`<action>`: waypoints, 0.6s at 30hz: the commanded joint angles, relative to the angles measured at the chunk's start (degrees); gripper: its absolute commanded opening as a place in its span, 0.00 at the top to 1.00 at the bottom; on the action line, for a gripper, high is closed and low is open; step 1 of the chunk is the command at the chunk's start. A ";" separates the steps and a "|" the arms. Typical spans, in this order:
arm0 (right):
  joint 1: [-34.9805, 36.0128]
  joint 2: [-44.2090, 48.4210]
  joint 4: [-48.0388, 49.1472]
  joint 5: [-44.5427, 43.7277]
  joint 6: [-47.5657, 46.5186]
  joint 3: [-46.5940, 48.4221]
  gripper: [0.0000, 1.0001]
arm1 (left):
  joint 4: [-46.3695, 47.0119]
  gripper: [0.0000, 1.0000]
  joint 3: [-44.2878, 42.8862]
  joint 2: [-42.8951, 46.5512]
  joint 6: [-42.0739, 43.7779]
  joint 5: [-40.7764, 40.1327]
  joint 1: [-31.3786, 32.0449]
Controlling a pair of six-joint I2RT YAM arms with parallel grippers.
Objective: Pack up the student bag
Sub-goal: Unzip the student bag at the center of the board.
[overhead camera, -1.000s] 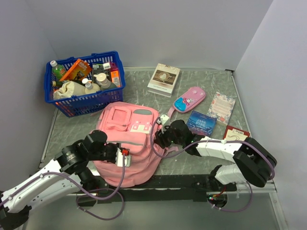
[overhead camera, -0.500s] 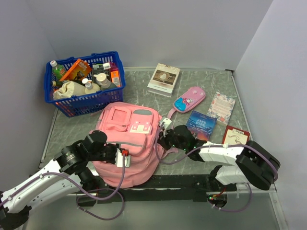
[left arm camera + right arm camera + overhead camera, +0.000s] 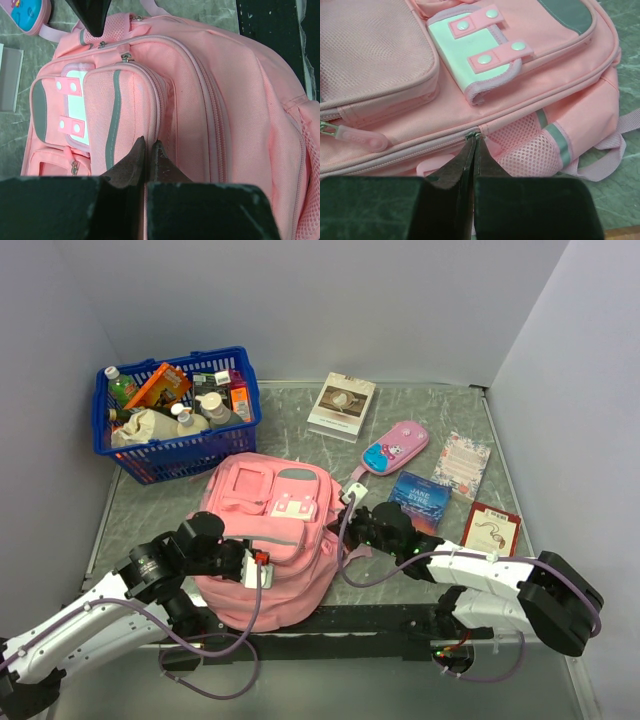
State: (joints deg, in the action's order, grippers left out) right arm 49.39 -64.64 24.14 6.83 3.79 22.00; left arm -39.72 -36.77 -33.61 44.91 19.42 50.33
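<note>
The student bag [image 3: 280, 540] lies face up just in front of the blue basket [image 3: 170, 458]. At its end farthest from the basket, the left gripper [image 3: 149, 145] has its fingers pressed together against the fabric. On the bag's side away from the basket, the right gripper [image 3: 473, 140] is squeezed tight too, tips at a zip [image 3: 476, 134].

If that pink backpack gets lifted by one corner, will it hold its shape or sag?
Probably sag: the pink backpack is soft fabric, slumped and creased where it lies. Its loose straps would likely dangle. Unlikely to roll.
</note>
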 commanded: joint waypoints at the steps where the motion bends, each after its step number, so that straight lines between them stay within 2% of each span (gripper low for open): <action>1: 0.45 0.13 0.73 -2.43 0.52 -0.47 1.00 | 5.71 0.99 -1.90 0.47 1.50 -6.06 -0.93; 3: 0.45 -0.92 1.34 -2.70 0.25 -0.73 0.98 | 5.19 0.99 -2.34 0.56 1.94 -6.24 -0.93; 4: 0.36 -1.45 2.13 -2.61 -0.18 -1.08 0.85 | 4.75 0.99 -2.60 0.82 2.29 -6.24 -0.93; 5: 0.53 -2.06 3.01 -2.70 -0.45 -1.34 0.64 | 4.31 0.99 -3.04 0.91 2.55 -6.24 -0.84; 9: 0.45 -5.04 5.47 -0.33 -0.45 -1.08 0.51 | 2.64 0.99 -3.22 1.96 3.35 -7.29 -0.84; 11: 0.45 -6.28 6.36 -0.33 -0.02 -0.73 0.47 | 1.58 0.99 -3.30 2.67 3.70 -7.38 -0.93; 18: 0.54 -11.98 11.54 0.90 0.60 -0.47 0.44 | -0.35 0.99 -4.71 3.46 4.22 -8.35 -0.84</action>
State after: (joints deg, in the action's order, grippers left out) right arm 49.58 -73.60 29.41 6.70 3.66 21.23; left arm -42.11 -37.10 -31.16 46.74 18.17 50.33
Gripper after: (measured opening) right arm 0.561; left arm 0.043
